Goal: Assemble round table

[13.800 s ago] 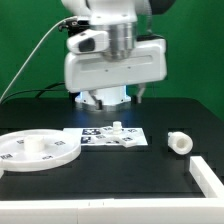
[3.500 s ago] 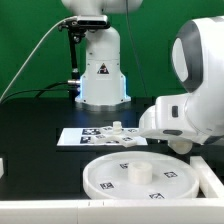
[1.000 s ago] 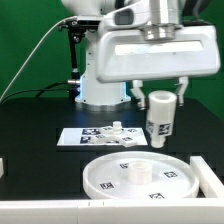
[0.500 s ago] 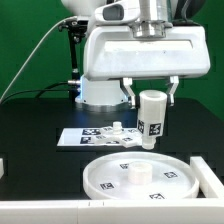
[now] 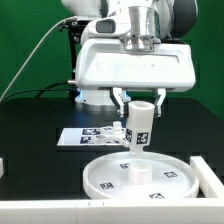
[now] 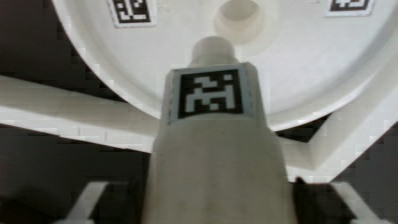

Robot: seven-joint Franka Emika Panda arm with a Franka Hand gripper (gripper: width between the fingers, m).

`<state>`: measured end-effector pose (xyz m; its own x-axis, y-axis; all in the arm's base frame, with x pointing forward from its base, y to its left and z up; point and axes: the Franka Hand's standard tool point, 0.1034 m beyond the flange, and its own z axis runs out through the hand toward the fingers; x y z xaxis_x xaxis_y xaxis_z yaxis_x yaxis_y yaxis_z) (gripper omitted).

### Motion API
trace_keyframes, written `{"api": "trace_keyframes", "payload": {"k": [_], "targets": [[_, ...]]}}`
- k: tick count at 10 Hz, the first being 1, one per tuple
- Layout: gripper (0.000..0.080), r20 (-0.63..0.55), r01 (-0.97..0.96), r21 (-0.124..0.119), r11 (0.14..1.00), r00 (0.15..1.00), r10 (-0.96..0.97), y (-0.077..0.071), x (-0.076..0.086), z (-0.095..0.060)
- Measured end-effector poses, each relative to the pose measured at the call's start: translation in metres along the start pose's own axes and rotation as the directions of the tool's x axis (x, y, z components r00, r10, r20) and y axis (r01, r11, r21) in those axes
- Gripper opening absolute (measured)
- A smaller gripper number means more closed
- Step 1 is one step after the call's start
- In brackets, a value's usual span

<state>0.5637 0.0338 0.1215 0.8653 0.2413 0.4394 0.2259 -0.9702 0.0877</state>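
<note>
Exterior view, going from its left: marker board (image 5: 85, 135) is lying flat on the black table (image 5: 40, 120), a small white piece resting on it. Next along, the gripper (image 5: 141, 108) is pinching the post (image 5: 141, 123) near its top, one finger on each side. The post is hanging roughly upright, tag facing the camera, clear of what's below. Under it the disc (image 5: 105, 178) is sitting rim-up near the table's front, its hub (image 5: 138, 172) showing at centre. A block (image 5: 212, 172) is poking in at the exterior view's right edge. Wrist view is looking down the post (image 6: 214, 130) onto the disc (image 6: 302, 70), with the hub (image 6: 240, 12) just past the post tip. I'm judging the step as bringing the post over the disc to seat it. The next move is calling for centring the tip on the hub, squaring it up, then lowering gently.
</note>
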Motion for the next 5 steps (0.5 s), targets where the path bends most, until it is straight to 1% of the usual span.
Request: {"api": "trace_keyframes", "payload": {"k": [5], "targets": [[0.0406,0.01,0.008,0.002,1.0,1.0,-0.008,-0.006,-0.011,0.011]]}}
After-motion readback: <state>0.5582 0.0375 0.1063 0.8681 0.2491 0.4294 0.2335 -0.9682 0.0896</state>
